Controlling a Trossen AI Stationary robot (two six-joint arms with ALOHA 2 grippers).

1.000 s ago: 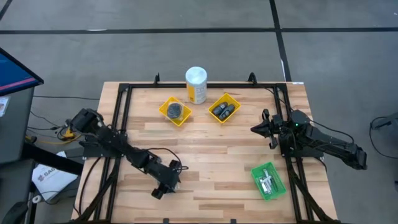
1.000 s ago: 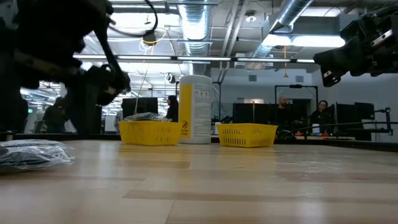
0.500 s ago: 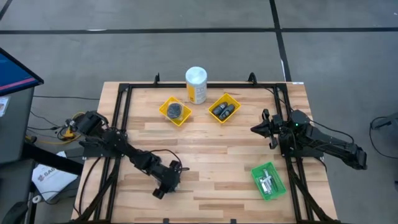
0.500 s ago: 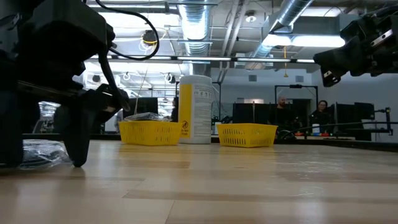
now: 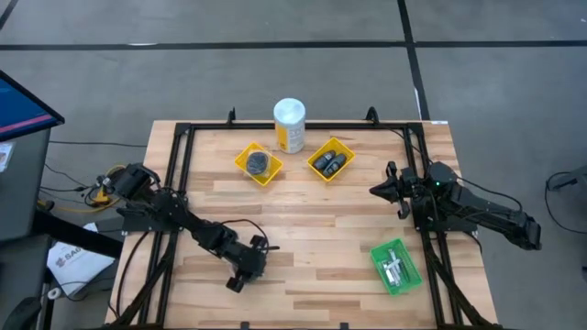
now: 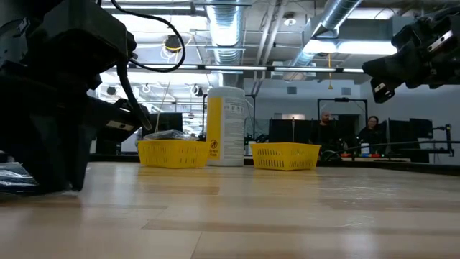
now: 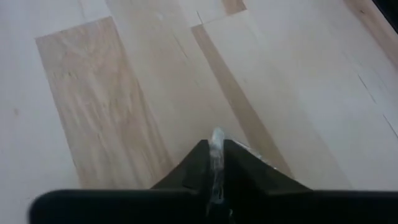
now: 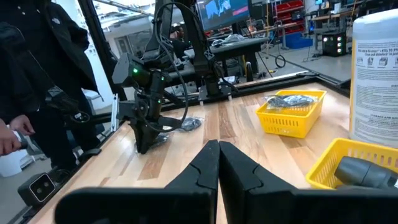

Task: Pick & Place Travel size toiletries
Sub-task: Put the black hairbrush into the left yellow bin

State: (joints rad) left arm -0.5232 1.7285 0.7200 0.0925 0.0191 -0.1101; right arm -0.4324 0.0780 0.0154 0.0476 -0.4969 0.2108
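Since one second ago, left gripper has lowered to the table: in the low view its dark body now fills the near left side and hides most of the wrapped disc that lay fully exposed there earlier. Left arm extends from the table's left edge toward the near middle, wrist bent downward, fingertips at the wood. Left wrist view: the two dark fingers are pressed together on a thin sliver of clear plastic wrap, the fingers thus clenched on the wrapping of this disc; the disc itself lies under and behind the gripper, only its edge showing in the low view.

Right gripper hangs above the table's right side, arm stretched in from the right edge, unchanged from the earlier frames; right wrist view shows its fingers closed together, holding nothing.

Other toiletries lie well ahead of the left gripper, toward the far edge: a wrapped disc in the left yellow tray, black oblong pieces in the right yellow tray, either side of the canister. Silver pieces rest in the green tray, just nearward of the right gripper.
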